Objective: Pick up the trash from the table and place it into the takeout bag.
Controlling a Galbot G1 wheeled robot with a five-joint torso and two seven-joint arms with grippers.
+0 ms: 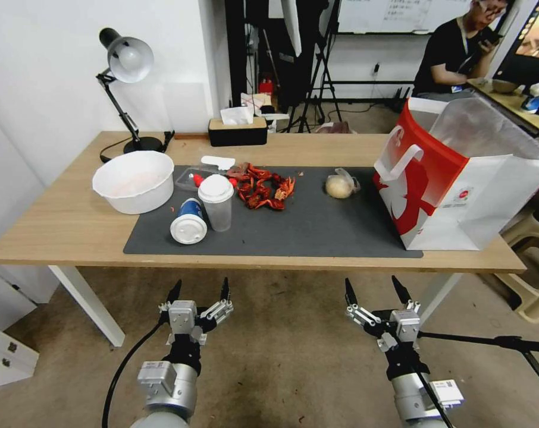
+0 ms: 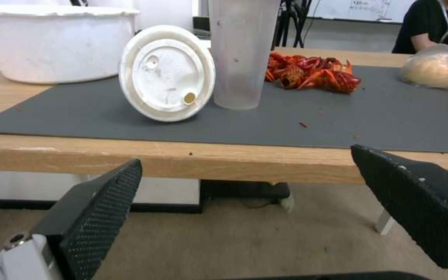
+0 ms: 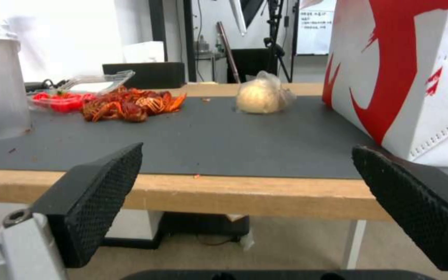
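Looking down from the head view, both arms hang in front of the table (image 1: 73,232), below its near edge and over bare floor. The left gripper (image 1: 199,292) and the right gripper (image 1: 376,288) each have their fingers spread apart and hold nothing. On the dark mat (image 1: 317,229) a blue cup (image 1: 189,221) lies on its side with its white lid facing the near edge, touching or just beside an upright clear cup (image 1: 216,202). A big white bowl (image 1: 134,180) sits to their left off the mat, red shells (image 1: 262,187) are piled mid-mat, and a small wrapped ball (image 1: 339,185) rests between the shells and the takeout bag (image 1: 460,184), which stands open at the right end, near the table's edge. The mat in front of the ball is open.

The left wrist view adds the lid (image 2: 166,73) face-on, with the clear cup (image 2: 242,54) close against it, both just beyond the table lip and straight ahead of the open fingers (image 2: 102,206).

The right wrist view shows the ball (image 3: 262,95) well back across bare mat, with the bag's (image 3: 405,74) red-printed wall close by the farther finger (image 3: 416,202), and a clear tray (image 3: 97,82) behind the shells (image 3: 130,104).
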